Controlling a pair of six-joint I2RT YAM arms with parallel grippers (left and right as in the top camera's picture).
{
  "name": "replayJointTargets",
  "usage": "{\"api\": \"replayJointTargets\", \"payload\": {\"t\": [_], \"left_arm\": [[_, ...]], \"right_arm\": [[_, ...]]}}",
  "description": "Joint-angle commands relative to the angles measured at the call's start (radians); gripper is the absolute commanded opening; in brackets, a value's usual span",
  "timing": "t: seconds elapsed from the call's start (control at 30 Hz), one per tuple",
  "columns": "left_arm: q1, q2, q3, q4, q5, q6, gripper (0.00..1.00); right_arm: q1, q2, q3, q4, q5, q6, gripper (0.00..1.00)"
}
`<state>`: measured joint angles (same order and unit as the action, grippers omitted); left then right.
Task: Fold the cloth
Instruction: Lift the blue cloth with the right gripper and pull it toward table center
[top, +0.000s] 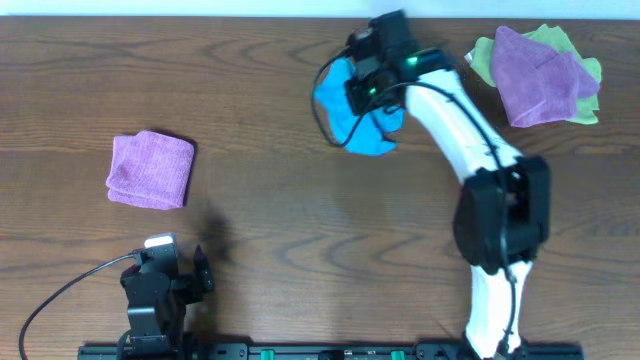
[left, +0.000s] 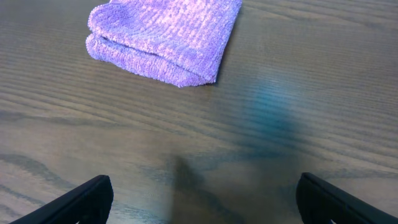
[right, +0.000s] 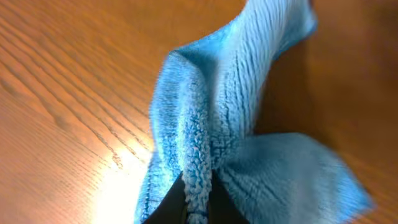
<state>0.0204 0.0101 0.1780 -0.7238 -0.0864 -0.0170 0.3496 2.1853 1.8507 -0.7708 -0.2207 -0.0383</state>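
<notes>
The turquoise-blue cloth (top: 352, 118) lies crumpled at the far middle of the table, partly under my right arm. My right gripper (top: 365, 92) is shut on a fold of its edge; in the right wrist view the cloth (right: 236, 112) rises pinched between the two dark fingers (right: 198, 202) and hangs bunched above the wood. My left gripper (top: 165, 270) rests open and empty near the front left edge; its two fingertips (left: 202, 199) stand wide apart over bare wood.
A folded purple cloth (top: 150, 170) lies at the left, also in the left wrist view (left: 165, 37). A second purple cloth (top: 540, 75) lies on a lime-green cloth (top: 555, 42) at the far right corner.
</notes>
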Motion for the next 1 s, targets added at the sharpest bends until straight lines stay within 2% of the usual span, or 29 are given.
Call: {"api": "replayJointTargets", "payload": {"t": [0.0,0.07,0.1,0.13,0.17,0.23,0.3,0.33,0.43,0.67,0.8,0.97], "left_arm": [[-0.004,-0.006,-0.015,-0.011,-0.013,0.021,0.95],[-0.004,-0.006,-0.015,-0.011,-0.013,0.021,0.95],[-0.004,-0.006,-0.015,-0.011,-0.013,0.021,0.95],[-0.004,-0.006,-0.015,-0.011,-0.013,0.021,0.95],[-0.004,-0.006,-0.015,-0.011,-0.013,0.021,0.95],[-0.004,-0.006,-0.015,-0.011,-0.013,0.021,0.95],[-0.004,-0.006,-0.015,-0.011,-0.013,0.021,0.95],[-0.004,-0.006,-0.015,-0.011,-0.013,0.021,0.95],[-0.004,-0.006,-0.015,-0.011,-0.013,0.021,0.95],[-0.004,-0.006,-0.015,-0.011,-0.013,0.021,0.95],[-0.004,-0.006,-0.015,-0.011,-0.013,0.021,0.95],[-0.004,-0.006,-0.015,-0.011,-0.013,0.021,0.95]], "right_arm": [[0.040,0.047,0.014,0.008,0.004,-0.021,0.10],[0.067,0.060,0.013,0.017,-0.014,-0.039,0.17],[0.080,0.065,0.014,0.022,-0.035,-0.056,0.25],[0.098,0.065,0.014,0.028,-0.055,-0.070,0.41],[0.111,0.065,0.014,0.035,-0.058,-0.071,0.49],[0.137,0.064,0.014,0.047,-0.058,-0.071,0.75],[0.153,0.064,0.016,0.052,-0.057,-0.061,0.91],[0.161,0.064,0.017,0.054,-0.057,-0.050,0.94],[0.176,0.064,0.028,0.061,-0.057,-0.012,0.99],[0.176,0.064,0.167,0.029,-0.057,0.091,0.99],[0.175,0.064,0.275,-0.069,-0.040,0.094,0.99],[0.154,0.064,0.369,-0.281,0.093,0.074,0.99]]}}
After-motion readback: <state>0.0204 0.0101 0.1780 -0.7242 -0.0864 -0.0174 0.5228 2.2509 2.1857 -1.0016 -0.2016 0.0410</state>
